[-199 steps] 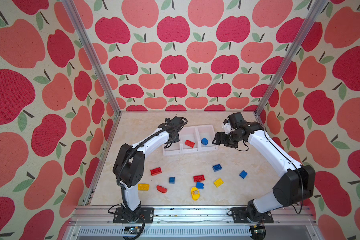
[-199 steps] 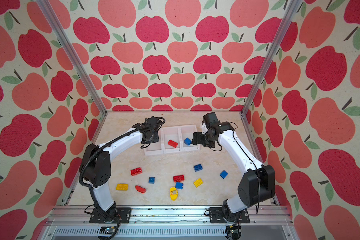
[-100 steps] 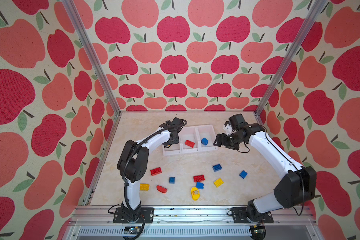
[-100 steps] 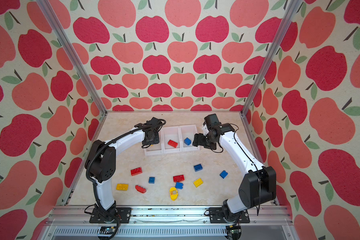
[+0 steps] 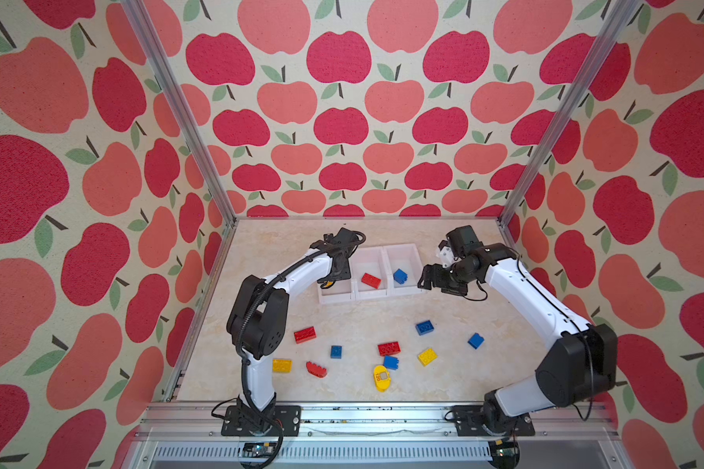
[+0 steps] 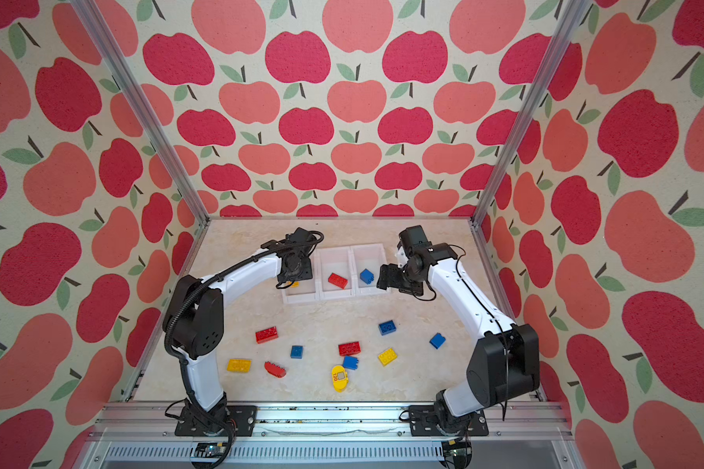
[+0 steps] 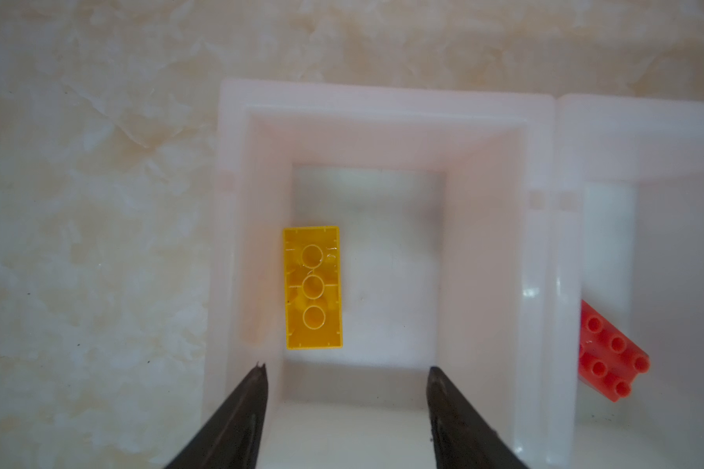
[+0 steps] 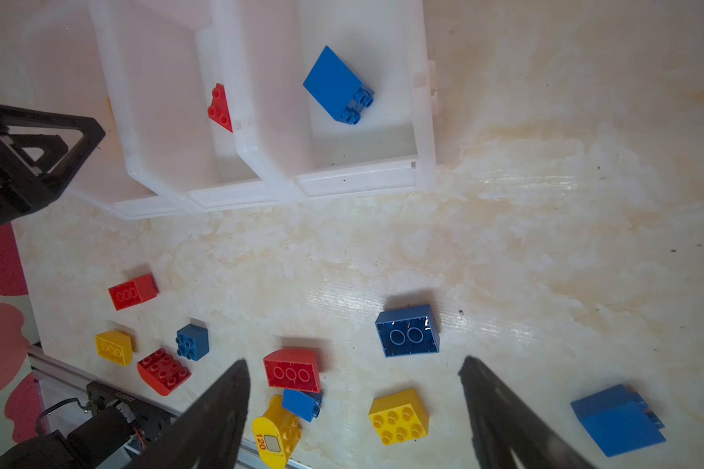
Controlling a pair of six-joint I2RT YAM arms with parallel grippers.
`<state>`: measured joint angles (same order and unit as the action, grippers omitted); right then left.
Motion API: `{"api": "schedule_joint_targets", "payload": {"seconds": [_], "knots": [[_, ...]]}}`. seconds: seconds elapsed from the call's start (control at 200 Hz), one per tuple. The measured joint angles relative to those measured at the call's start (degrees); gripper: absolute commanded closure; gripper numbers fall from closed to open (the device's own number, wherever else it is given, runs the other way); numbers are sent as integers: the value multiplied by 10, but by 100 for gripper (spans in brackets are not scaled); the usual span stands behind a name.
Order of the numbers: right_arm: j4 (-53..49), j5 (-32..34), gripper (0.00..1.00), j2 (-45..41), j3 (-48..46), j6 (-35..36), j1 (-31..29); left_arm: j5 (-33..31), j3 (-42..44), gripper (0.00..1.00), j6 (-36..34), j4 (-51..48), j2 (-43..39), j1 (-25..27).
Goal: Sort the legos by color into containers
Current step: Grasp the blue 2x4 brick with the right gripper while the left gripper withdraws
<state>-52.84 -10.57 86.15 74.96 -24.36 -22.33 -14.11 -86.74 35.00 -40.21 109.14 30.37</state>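
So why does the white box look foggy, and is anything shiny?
In the left wrist view the white box looks soft and hazy, while the yellow brick inside is sharper; in the right wrist view the table has a pale shiny patch and the near fingers are blurry.

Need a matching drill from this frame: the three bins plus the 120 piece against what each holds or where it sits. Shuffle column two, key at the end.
Bin positions are as seen in both top views.

Column 1
1. left-end bin
2. middle bin
3. right-end bin
4. yellow piece marked 120

Column 2
a. holds a blue brick
b. lies on the table, outside the bins
c. holds a red brick
d. holds a yellow brick, studs down

Pairs: 1-d, 2-c, 3-a, 4-b
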Motion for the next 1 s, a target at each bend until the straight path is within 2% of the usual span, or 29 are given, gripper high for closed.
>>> {"api": "schedule_joint_targets", "payload": {"seconds": [0.32, 0.605, 0.805, 1.001], "knots": [[3, 42, 16, -8, -54, 33, -25, 15, 63, 22, 3, 44, -106, -2], [13, 85, 16, -11, -103, 57, -76, 47, 180, 15, 30, 97, -202, -27], [27, 105, 16, -10, -131, 64, -93, 61, 233, 13, 43, 117, -263, -37], [46, 111, 17, 5, -158, 63, -104, 67, 265, 11, 50, 129, -290, -45]]}}
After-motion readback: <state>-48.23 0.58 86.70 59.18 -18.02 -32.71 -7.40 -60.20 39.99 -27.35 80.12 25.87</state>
